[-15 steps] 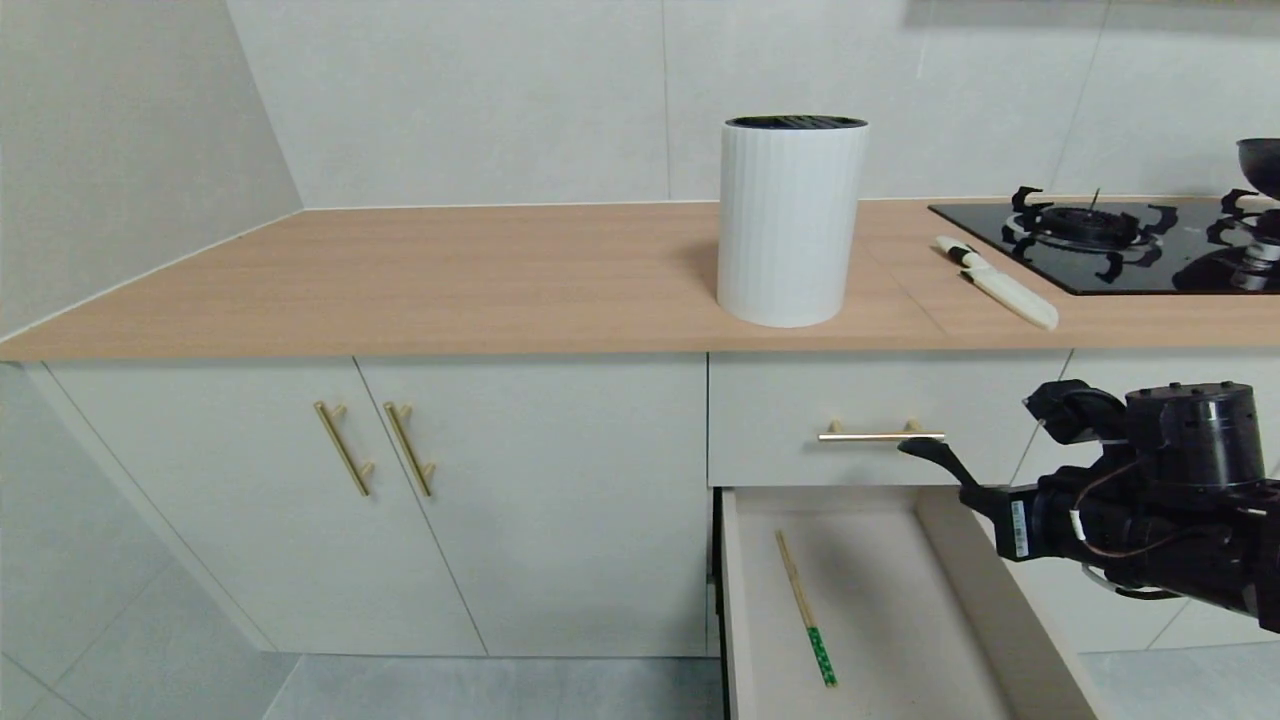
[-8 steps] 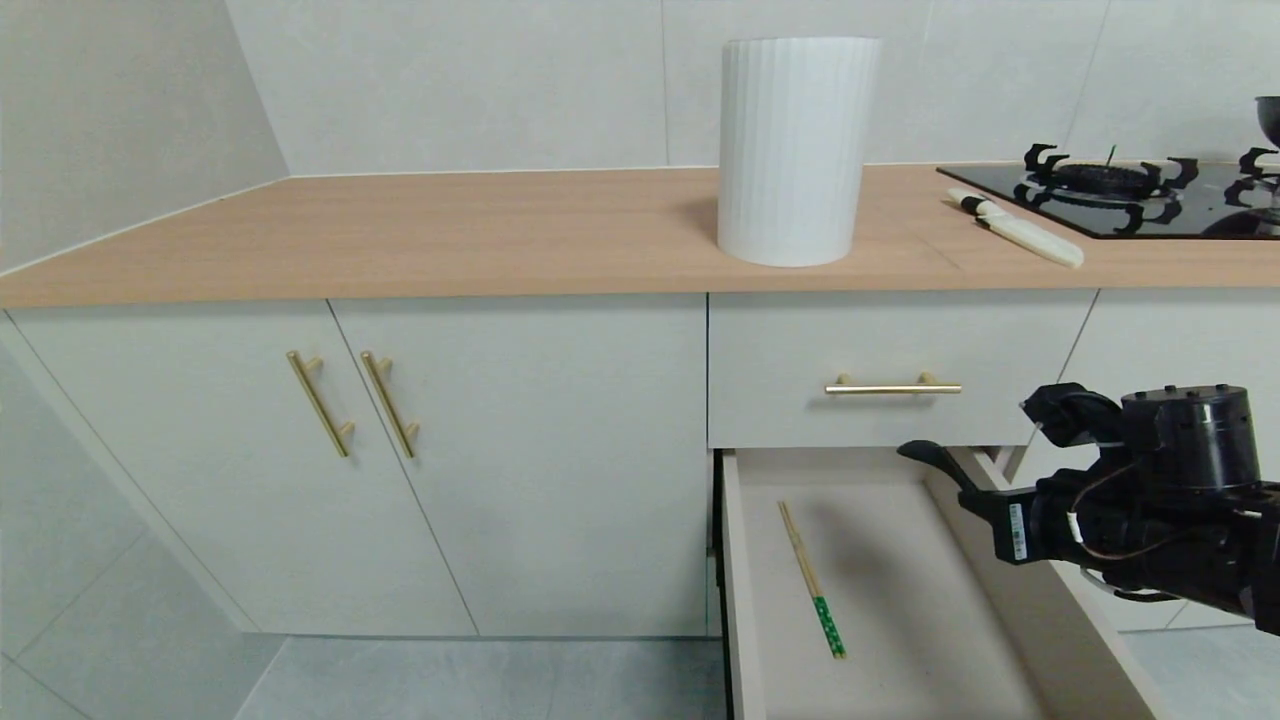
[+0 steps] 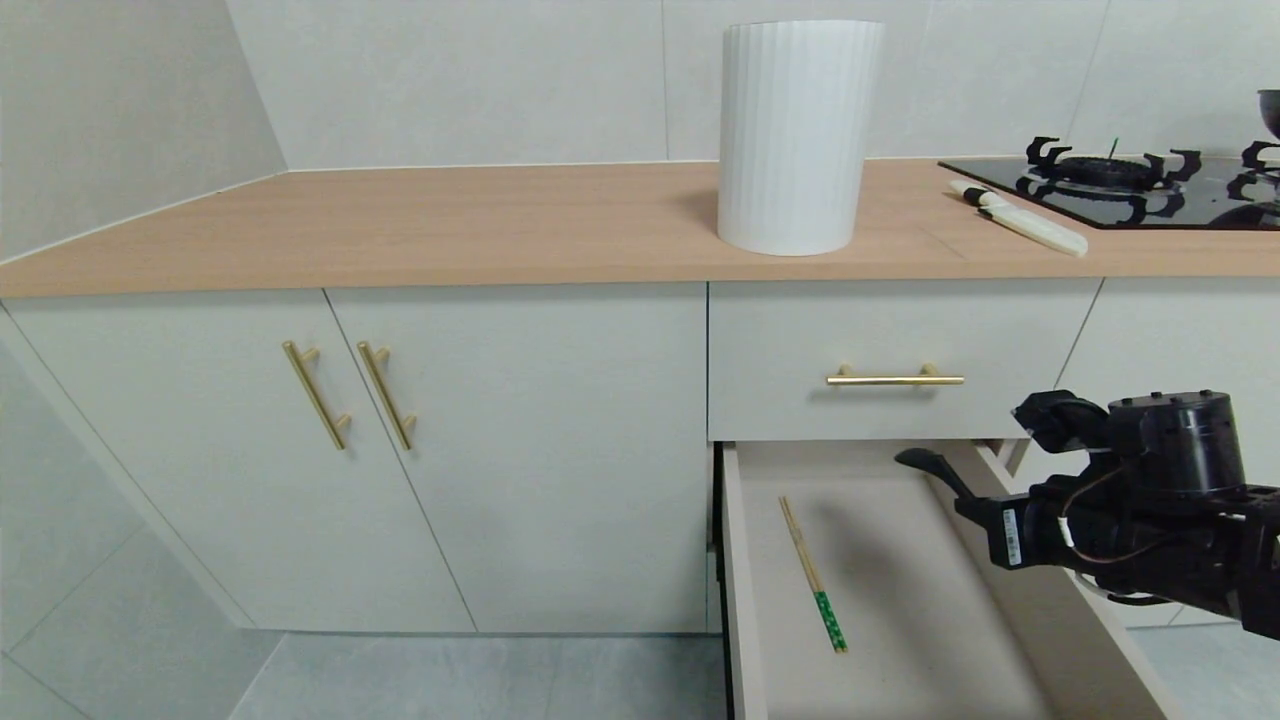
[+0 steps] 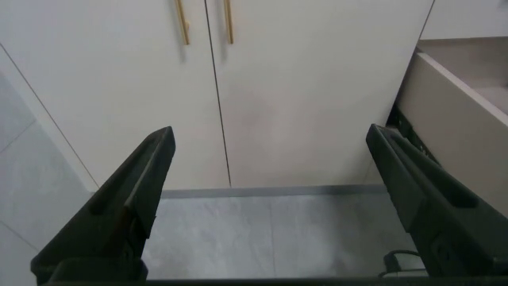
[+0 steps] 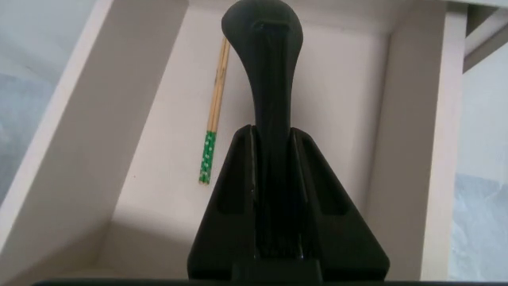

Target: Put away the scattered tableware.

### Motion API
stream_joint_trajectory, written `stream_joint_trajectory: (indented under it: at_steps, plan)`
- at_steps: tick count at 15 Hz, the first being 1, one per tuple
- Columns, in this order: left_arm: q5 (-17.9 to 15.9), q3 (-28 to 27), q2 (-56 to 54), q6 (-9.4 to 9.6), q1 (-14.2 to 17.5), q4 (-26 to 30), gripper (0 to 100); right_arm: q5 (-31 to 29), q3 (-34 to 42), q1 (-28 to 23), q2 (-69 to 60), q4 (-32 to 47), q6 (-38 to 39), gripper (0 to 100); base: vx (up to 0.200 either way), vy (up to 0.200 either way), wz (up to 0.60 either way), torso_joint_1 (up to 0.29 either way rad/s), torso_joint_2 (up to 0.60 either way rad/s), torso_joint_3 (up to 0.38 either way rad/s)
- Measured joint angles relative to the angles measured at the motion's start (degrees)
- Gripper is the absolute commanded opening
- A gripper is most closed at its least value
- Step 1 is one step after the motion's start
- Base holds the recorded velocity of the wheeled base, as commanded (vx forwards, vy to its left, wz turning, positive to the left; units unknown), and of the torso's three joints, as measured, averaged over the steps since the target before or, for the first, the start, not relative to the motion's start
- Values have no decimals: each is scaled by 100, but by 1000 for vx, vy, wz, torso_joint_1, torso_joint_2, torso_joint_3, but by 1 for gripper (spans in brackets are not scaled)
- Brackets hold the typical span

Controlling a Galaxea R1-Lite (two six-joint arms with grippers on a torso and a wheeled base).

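Bamboo chopsticks [image 3: 812, 575]: in the open drawer [image 3: 735, 600], by its left wall.
Right gripper [image 3: 915, 460]: jaws closed on a black spoon, over the drawer.
Left gripper [image 4: 270, 151]: jaws spread, empty, facing the cabinet doors [image 4: 317, 95].
Knife [image 3: 1020, 230]: out on the countertop [image 3: 450, 225] beside the stove [image 3: 1110, 190].
Risk: imo a flat knife could skid off when pinched.

Chopsticks [image 3: 812, 575] tan, green speckled ends; holder [image 3: 797, 135] white, ribbed; countertop [image 3: 450, 225] wood-grain; drawer handle [image 3: 893, 379] gold.

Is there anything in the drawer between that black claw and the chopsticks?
Nothing: only bare drawer floor lies between the right gripper and the chopsticks, seen in the head view.
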Motion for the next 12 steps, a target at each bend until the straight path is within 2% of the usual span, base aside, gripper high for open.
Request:
stream_joint_trajectory:
  at_steps: [3,6,10,12]
  plan:
    - [0,0,0,2,0,2,100,-29,11,59,295,-305,10,0,0,0,0,0,0,0]
    - [0,0,0,2,0,2,100,-82,55,166,935,-983,29,0,0,0,0,0,0,0]
    - [0,0,0,0,2,2,100,-785,-1,262,2124,-1919,119,0,0,0,0,0,0,0]
    - [0,0,0,2,-1,2,100,-987,-89,277,2609,-2081,139,0,0,0,0,0,0,0]
